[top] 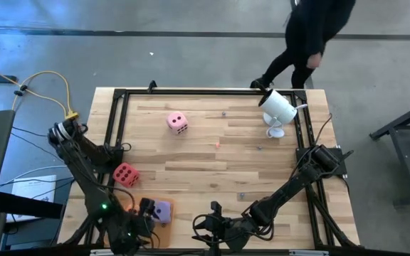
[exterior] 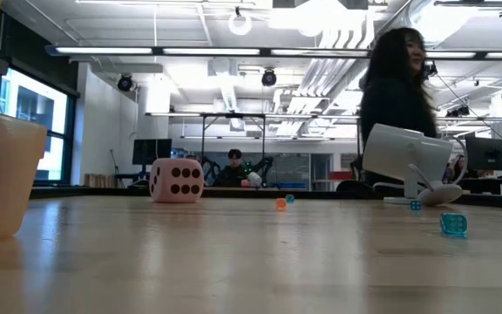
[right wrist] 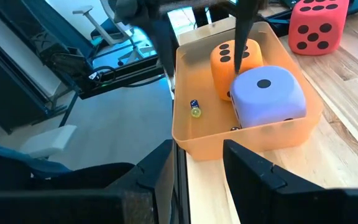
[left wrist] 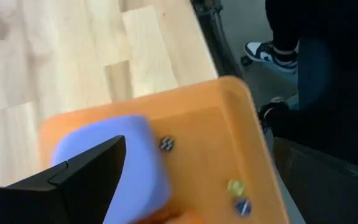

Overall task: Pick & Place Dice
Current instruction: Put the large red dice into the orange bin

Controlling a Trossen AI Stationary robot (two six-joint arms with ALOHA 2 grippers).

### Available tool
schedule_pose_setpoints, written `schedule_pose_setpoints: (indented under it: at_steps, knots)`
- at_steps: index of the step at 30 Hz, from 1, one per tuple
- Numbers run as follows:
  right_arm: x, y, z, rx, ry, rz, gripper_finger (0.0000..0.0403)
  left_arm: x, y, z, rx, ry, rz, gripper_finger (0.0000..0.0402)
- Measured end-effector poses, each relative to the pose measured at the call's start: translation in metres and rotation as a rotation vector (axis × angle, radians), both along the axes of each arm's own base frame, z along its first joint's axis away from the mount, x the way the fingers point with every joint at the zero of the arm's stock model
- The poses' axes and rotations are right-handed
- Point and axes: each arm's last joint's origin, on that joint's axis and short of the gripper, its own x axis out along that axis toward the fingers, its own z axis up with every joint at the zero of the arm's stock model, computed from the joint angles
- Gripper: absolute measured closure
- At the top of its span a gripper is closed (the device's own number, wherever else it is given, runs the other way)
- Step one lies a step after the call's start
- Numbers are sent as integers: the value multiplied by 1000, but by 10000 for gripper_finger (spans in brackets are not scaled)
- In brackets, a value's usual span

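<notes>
my left gripper [top: 146, 208] hangs over the orange tray [right wrist: 188, 127] at the bench's near left corner, fingers spread wide and holding nothing. the purple die [right wrist: 268, 96] and orange die [right wrist: 235, 61] already sit in that tray, so i judge half the job done. my right gripper [top: 216, 219] waits at the near edge, fingers narrow and empty. the magenta die [top: 125, 174] lies just beyond the tray, and the pink die [top: 176, 122] lies farther out, both left to fetch.
</notes>
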Motion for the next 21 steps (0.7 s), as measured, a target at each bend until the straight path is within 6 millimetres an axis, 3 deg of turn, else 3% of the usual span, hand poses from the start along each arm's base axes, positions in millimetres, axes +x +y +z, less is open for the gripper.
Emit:
schedule_pose_setpoints:
  at_steps: [5,11,15,21]
  knots:
    - [0,0,0,0,0,0,277,-20,30,26,73,64,19,8]
    - [0,0,0,-1,0,0,277,-41,64,25,209,371,54,8]
    - [0,0,0,-1,0,0,277,-49,72,21,272,502,-10,8]
    - [0,0,0,-1,0,0,277,-58,69,20,363,485,-192,8]
